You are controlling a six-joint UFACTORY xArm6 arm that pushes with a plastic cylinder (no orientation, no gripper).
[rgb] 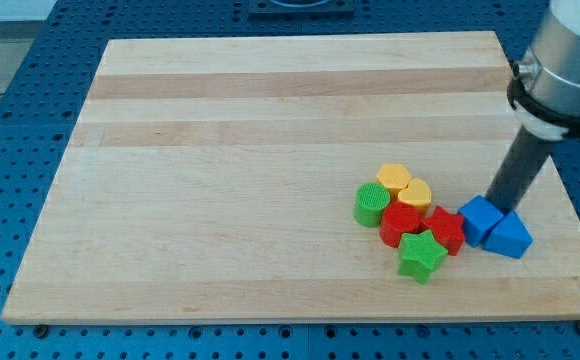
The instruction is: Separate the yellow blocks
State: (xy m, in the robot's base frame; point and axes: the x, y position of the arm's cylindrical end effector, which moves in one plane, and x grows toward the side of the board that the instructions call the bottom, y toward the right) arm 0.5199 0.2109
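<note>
Two yellow blocks touch each other right of the board's middle: a yellow hexagon (pixel 394 178) and a yellow heart-shaped block (pixel 415 192) just to its lower right. My tip (pixel 494 204) is at the lower end of the dark rod, to the right of the yellow pair. It stands right behind two blue blocks, a blue cube (pixel 479 219) and a blue triangular block (pixel 510 237). The tip is apart from the yellow blocks by about a block's width.
A green cylinder (pixel 371 204) sits left of the yellows. Two red blocks (pixel 402 223) (pixel 445 230) lie below them, and a green star (pixel 421 256) is lowest. The wooden board (pixel 220 150) lies on a blue perforated table.
</note>
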